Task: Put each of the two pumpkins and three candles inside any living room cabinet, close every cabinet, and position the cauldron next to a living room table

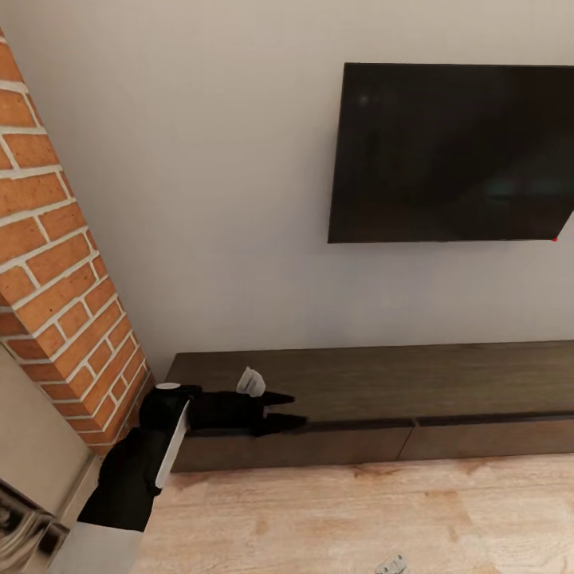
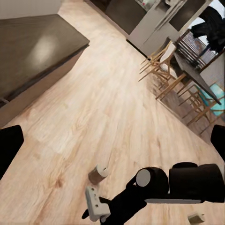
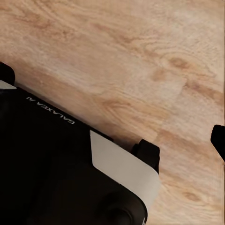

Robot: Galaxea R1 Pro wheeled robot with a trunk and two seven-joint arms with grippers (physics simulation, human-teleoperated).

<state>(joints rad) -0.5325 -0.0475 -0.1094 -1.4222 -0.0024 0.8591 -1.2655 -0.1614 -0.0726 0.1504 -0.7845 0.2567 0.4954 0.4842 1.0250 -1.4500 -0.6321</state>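
The long dark-brown cabinet (image 1: 446,379) runs along the wall under the TV, with a thin dark gap above its drawer fronts. My left gripper (image 1: 281,410) hovers open over the cabinet's front edge near its left end, with nothing between its fingers. In the left wrist view the cabinet (image 2: 33,51) lies off to one side. There the left gripper (image 2: 112,145) has its fingers (image 2: 9,150) wide apart over bare floor. Two candles (image 2: 98,172) (image 2: 196,218), stubby with pale tops, stand on the floor near my right arm. The right gripper (image 3: 112,108) is open over the floor beside my base.
A red brick fireplace (image 1: 56,303) stands just left of the cabinet. A black TV (image 1: 454,151) hangs on the wall above it. Light wood floor (image 1: 359,510) lies in front. A dining table (image 2: 199,77) with wooden chairs (image 2: 161,63) stands farther across the room.
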